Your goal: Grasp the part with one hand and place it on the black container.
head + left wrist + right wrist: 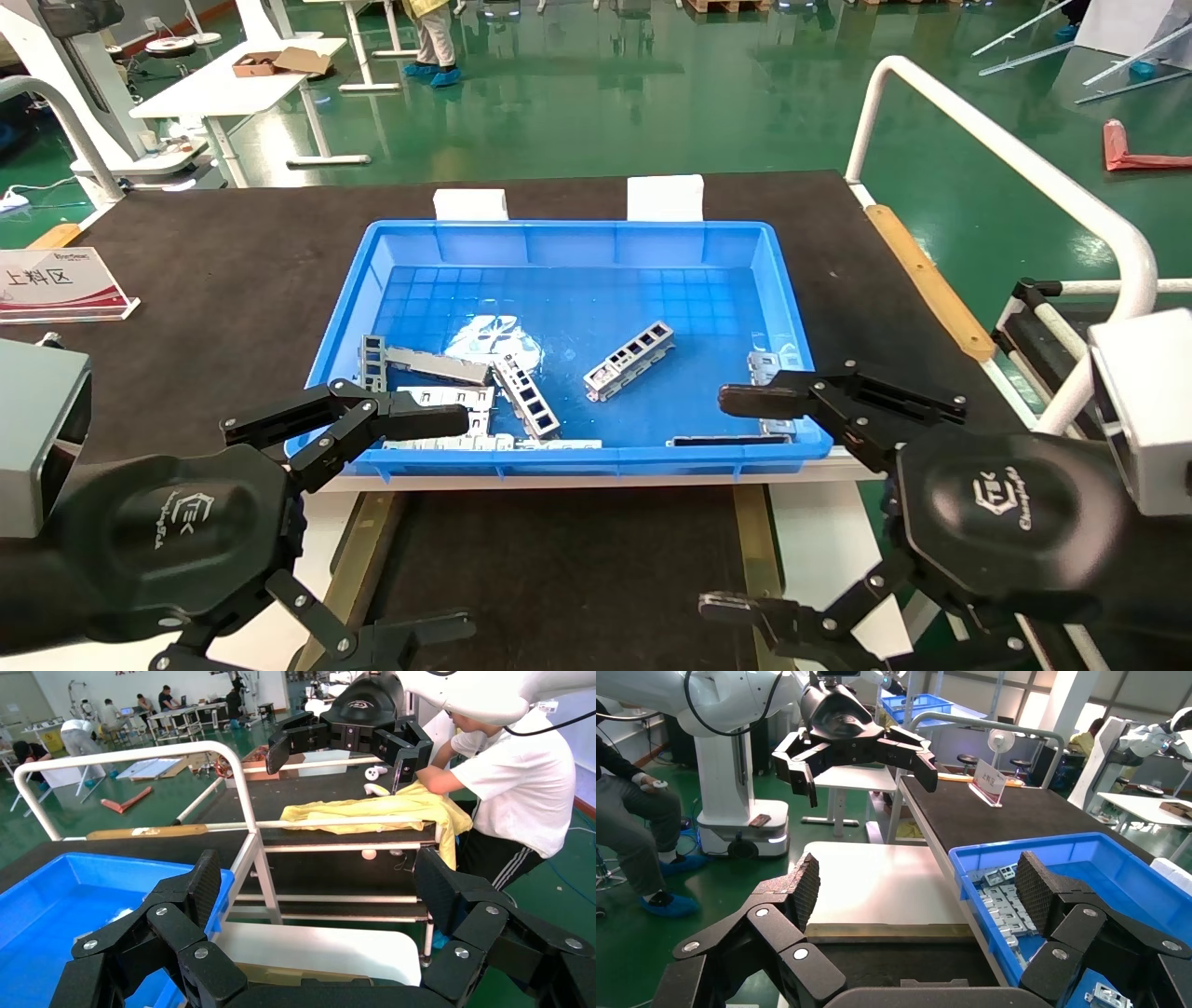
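Note:
The part [629, 361], a slim silver-grey bar with a row of rectangular windows, lies diagonally in the middle right of the blue bin [568, 233]. A second similar bar [527, 397] lies near the bin's front among flat grey plates [438, 365]. The black container [559, 568], a flat matte tray with olive-brass rails [358, 550], sits in front of the bin, between my arms. My left gripper [461, 522] is open and empty over the tray's left side. My right gripper [722, 503] is open and empty over its right side. The tray also shows in the right wrist view [898, 966].
Two white blocks [470, 203] stand behind the bin. A sign [56, 284] stands at the table's far left. A white tube railing [1024, 158] and a wooden strip [927, 280] run along the right edge. White boards [877, 881] flank the tray.

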`<state>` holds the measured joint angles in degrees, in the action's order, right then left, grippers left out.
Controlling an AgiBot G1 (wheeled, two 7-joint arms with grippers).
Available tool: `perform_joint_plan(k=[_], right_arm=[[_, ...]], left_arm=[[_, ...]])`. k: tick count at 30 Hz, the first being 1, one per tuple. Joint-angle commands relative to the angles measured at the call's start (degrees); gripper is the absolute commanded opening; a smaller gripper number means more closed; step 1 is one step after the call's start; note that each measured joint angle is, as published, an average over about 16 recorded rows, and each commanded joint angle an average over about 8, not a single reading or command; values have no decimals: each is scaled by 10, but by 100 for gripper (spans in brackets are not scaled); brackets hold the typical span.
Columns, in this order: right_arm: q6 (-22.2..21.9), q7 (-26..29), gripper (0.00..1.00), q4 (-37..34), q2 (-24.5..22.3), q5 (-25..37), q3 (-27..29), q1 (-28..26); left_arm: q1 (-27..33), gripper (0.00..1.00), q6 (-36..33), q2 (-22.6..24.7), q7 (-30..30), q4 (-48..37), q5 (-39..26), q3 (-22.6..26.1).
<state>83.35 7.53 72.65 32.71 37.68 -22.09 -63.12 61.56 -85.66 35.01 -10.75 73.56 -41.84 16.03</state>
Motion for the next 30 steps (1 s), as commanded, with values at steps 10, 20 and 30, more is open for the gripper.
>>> perform_joint_plan(k=[10, 20, 30], right_arm=[[0, 0, 100, 0, 0, 0, 0, 0], [0, 0, 100, 0, 0, 0, 0, 0], [0, 0, 100, 0, 0, 0, 0, 0]], left_arm=[[2, 100, 0, 1, 0, 2, -2, 2], [16, 100, 24, 14, -8, 12, -31, 13], [35, 100, 88, 56, -4, 8, -107, 40]])
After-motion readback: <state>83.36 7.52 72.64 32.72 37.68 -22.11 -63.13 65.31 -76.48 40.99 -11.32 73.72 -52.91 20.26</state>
